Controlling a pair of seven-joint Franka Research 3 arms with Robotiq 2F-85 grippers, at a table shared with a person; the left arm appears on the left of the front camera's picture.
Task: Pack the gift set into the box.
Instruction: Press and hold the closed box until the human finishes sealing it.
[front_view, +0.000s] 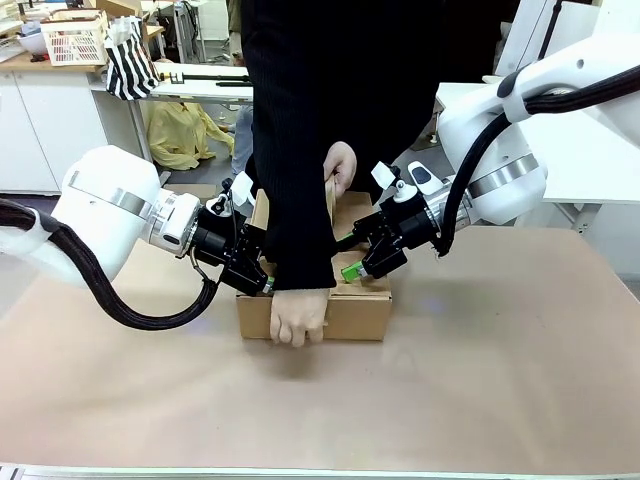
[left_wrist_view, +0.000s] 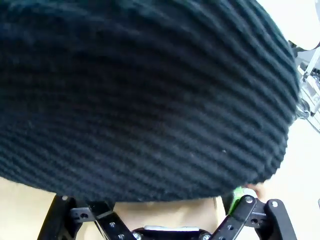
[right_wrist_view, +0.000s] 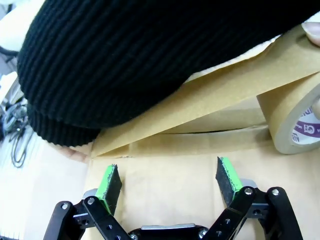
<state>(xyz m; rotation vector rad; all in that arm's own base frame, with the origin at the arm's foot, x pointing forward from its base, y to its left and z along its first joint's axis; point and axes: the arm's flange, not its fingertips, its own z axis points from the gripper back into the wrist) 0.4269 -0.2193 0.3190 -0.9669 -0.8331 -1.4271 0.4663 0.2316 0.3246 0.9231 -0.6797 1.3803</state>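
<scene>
Left hand (front_view: 262, 283) presses the box's (front_view: 355, 318) left side; its fingers are apart. The box sits mid-bench, flaps down; a person's hand (front_view: 298, 318) runs brown tape (right_wrist_view: 295, 120) across the seam. Right hand (front_view: 352, 270) rests on top, pads spread. Sealing looks underway. The bench (front_view: 500, 380) is tan; shelves and a white basket (front_view: 75, 42) stand behind.

Tape roll (right_wrist_view: 295, 131) core, seen over my right gripper's (right_wrist_view: 170, 182) fingers: purple print on the white inner ring, a round logo mark and some letters, cut off at the edge; I cannot make out a word.
Box (front_view: 355, 315): plain brown cardboard, nothing printed that I can read.
Everything else: no legible text, number or sign.
</scene>
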